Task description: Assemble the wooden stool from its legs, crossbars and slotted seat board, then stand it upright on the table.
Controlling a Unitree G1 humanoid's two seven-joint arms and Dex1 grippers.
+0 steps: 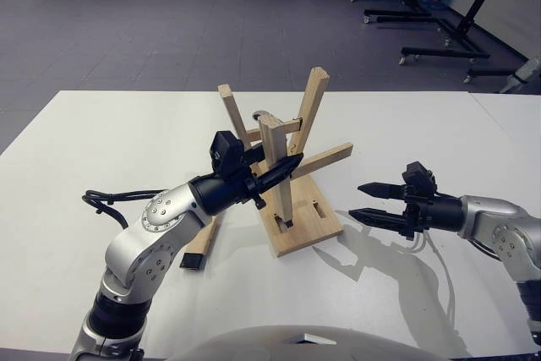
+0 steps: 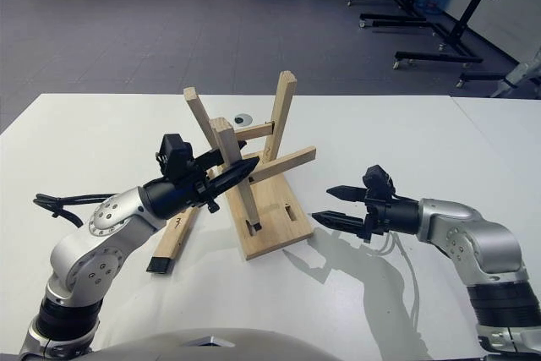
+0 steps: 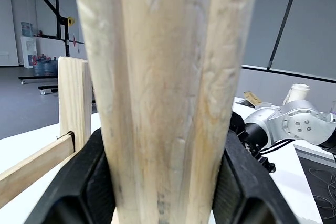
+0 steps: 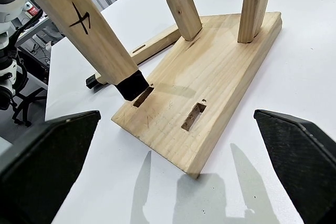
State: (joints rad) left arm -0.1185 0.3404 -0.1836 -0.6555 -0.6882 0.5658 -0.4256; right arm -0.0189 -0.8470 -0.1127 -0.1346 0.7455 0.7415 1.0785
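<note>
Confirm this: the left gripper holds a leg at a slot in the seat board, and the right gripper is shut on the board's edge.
Wrong on the right gripper: it is open, off the seat board, holding nothing, as the right wrist view shows. The left gripper does hold a leg at a slot.

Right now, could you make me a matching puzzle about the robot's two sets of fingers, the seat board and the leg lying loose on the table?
Things:
1. left fingers
2. right fingers
3. seat board
4. loose leg

States:
A. lies on the table, left of the board
B. open, holding nothing, right of the board
C. flat on the table, slotted face up
D. shut on a third leg, its black tip at a slot

Pairs: 1-D, 2-B, 3-C, 4-A
</note>
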